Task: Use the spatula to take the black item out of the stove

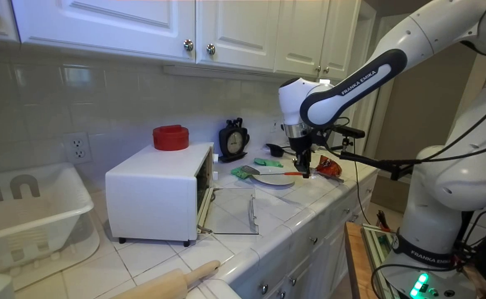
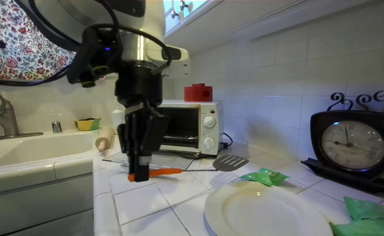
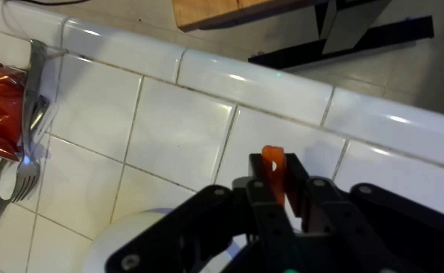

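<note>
My gripper (image 3: 273, 161) is shut on the orange handle of the spatula (image 3: 274, 151). The handle end sticks out between the fingertips in the wrist view. In both exterior views the gripper (image 1: 306, 172) (image 2: 139, 172) holds the spatula (image 1: 290, 173) (image 2: 167, 171) roughly level above the counter, its slotted grey blade pointing away from the fingers. The stove (image 1: 151, 195) (image 2: 211, 123) is a white toaster oven with a red round container (image 1: 171, 138) on top. Its glass door (image 1: 232, 207) is folded down. The inside is dark; I cannot make out a black item there.
A white plate (image 2: 218, 203) lies near green packets (image 2: 265, 177) and a black clock (image 2: 316, 131). Forks (image 3: 26, 167) and a red packet (image 3: 2, 102) lie along the counter. A rolling pin (image 1: 164, 286) and white dish rack (image 1: 60, 199) flank the stove.
</note>
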`<state>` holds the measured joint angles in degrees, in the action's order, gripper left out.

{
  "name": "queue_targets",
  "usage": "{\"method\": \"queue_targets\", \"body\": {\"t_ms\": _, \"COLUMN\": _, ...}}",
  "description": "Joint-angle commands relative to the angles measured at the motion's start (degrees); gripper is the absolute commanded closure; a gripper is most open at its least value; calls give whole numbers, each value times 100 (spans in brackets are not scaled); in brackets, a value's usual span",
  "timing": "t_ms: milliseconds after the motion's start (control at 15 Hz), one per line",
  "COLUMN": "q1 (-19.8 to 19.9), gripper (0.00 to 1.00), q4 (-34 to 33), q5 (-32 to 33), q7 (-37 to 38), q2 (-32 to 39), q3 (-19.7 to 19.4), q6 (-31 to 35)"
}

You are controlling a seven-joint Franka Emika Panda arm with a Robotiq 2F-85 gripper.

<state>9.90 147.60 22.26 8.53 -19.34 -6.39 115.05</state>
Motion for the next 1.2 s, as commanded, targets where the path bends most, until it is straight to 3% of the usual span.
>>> {"method": "queue_targets", "body": {"t_ms": 0, "q1": -166, "gripper": 96, "q4": 418, "q5": 314, "q7": -248, "q2": -815, "q3": 392, "q6": -753}}
{"method": "queue_targets", "body": {"t_ms": 200, "q1": -431, "gripper": 96, "q4": 599, "q5": 504, "q7": -279, "q2": -1168, "q3": 771, "q6": -1092}}
{"method": "queue_targets", "body": {"t_ms": 533, "q1": -995, "gripper": 96, "q4": 651, "q5": 772, "q7": -635, "q2": -1386, "q3": 1185, "q6": -1066}}
{"method": "queue_targets", "body": {"t_ms": 867, "q1": -1426, "gripper": 96, "q4": 569, "q5": 865, "q7": -821, "q2": -1410, "q3": 1409, "q6": -1052}}
{"method": "queue_targets", "body": {"t_ms": 1133, "q1": -1643, "gripper": 96, "q4": 377, "q5": 671, "q7": -1043, "q2": -1215, "q3": 1361, "q6": -956}}
